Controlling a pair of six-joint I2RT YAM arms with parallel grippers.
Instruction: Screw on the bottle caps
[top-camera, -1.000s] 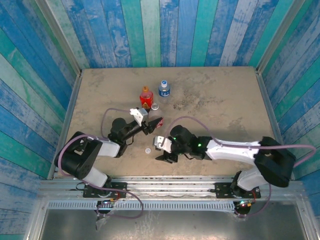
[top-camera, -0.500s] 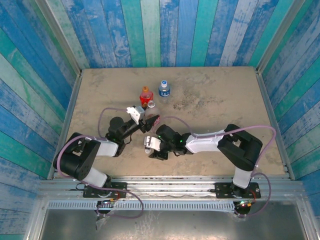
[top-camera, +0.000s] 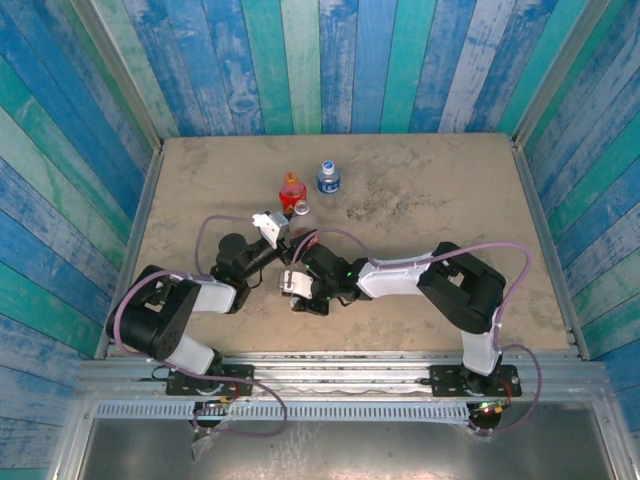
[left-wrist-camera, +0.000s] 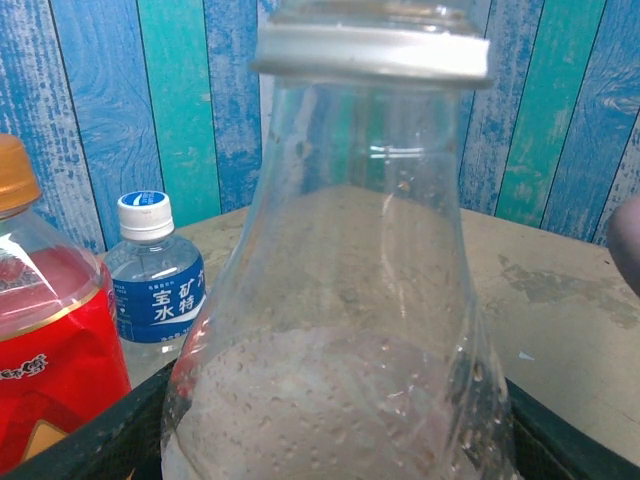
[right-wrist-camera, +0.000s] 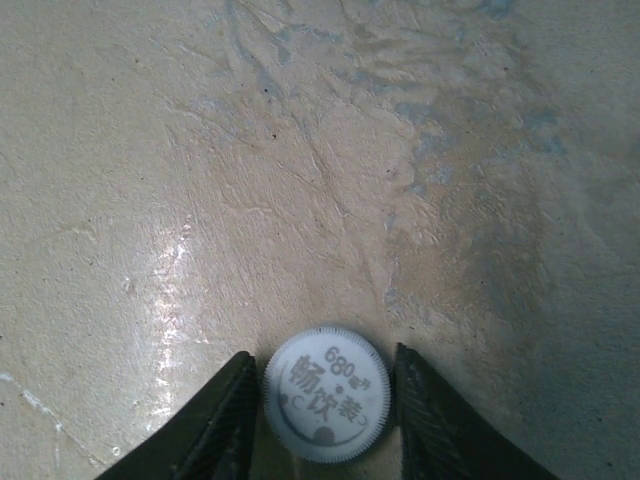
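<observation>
Tall plank walls (top-camera: 300, 60) stand round the table (top-camera: 460, 200) on three sides, well away from both pincers. Lots of bare top lies ahead of the right pincer (right-wrist-camera: 322, 358). The left pincer (top-camera: 295, 243) grips the clear bottle (left-wrist-camera: 340, 300), which has no cap on. Past it, off to its left, stand the red bottle (left-wrist-camera: 40, 340) and the blue-label bottle (left-wrist-camera: 155, 295) — both capped. The white cap (right-wrist-camera: 326, 394) lies flat on the table, right between the right pincer's fingers — one finger just beside each edge. I cannot tell if they pinch it.

Clear bottle (left-wrist-camera: 340, 330) stands nearest, red-wrapped bottle (left-wrist-camera: 50, 340) and blue-labelled bottle (left-wrist-camera: 155, 290) behind.
</observation>
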